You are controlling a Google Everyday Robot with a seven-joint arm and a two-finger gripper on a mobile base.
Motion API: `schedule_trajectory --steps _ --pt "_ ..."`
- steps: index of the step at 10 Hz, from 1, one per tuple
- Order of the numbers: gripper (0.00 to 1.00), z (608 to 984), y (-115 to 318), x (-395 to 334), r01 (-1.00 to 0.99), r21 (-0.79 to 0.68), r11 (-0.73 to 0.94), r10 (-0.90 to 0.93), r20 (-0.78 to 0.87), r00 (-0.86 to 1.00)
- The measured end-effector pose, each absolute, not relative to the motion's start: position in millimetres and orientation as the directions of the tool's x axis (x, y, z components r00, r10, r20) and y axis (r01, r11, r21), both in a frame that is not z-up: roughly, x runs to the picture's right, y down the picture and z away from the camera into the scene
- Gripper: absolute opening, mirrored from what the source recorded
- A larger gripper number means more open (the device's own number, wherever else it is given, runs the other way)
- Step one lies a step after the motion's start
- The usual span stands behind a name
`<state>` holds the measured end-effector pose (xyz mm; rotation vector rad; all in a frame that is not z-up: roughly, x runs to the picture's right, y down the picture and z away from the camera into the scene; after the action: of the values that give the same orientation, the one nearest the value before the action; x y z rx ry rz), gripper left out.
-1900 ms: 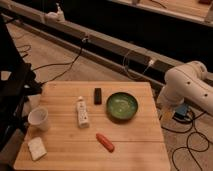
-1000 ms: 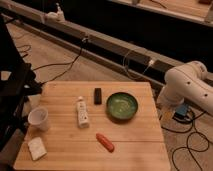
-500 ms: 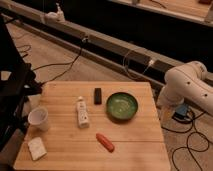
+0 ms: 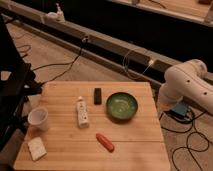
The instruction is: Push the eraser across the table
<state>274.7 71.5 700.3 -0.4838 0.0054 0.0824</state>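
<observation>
The surface [image 4: 130,145] is light, matt wood in narrow planks, the eraser [image 4: 97,95] on it matt black, the bowl [image 4: 122,106] glossy green, the cup [image 4: 38,119] smooth white, the square block [image 4: 36,148] white and spongy, and the arm [image 4: 187,85] at the right, its tool hidden, smooth white plastic.

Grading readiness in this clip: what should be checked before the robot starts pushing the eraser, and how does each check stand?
1. Eraser in view, flat on the table: ok.
2. Gripper shut for pushing: ok.
3. Gripper at the eraser: not ok; the arm stands off the table's right edge, gripper itself not made out.
4. White bar lies near, front-left of the eraser: cannot tell whether a leftward push clears it.
5. Green bowl close on the other side: not ok for a push that way.
</observation>
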Motion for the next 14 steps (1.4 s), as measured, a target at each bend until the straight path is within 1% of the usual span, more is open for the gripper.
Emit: schedule_trajectory --steps 3,5,7,8,14 --pt "0.00 735 22 235 -0.088 -0.390 0.917 0.121 0.060 0.991" --pt "0.00 759 0 206 -0.086 -0.369 0.926 0.134 0.107 0.985" --pt "0.00 777 -15 155 -0.066 -0.362 0.930 0.140 0.181 0.974" --pt "0.00 777 -16 145 -0.060 -0.363 0.930 0.139 0.196 0.971" --pt "0.00 778 -17 149 -0.062 -0.360 0.931 0.137 0.189 0.972"
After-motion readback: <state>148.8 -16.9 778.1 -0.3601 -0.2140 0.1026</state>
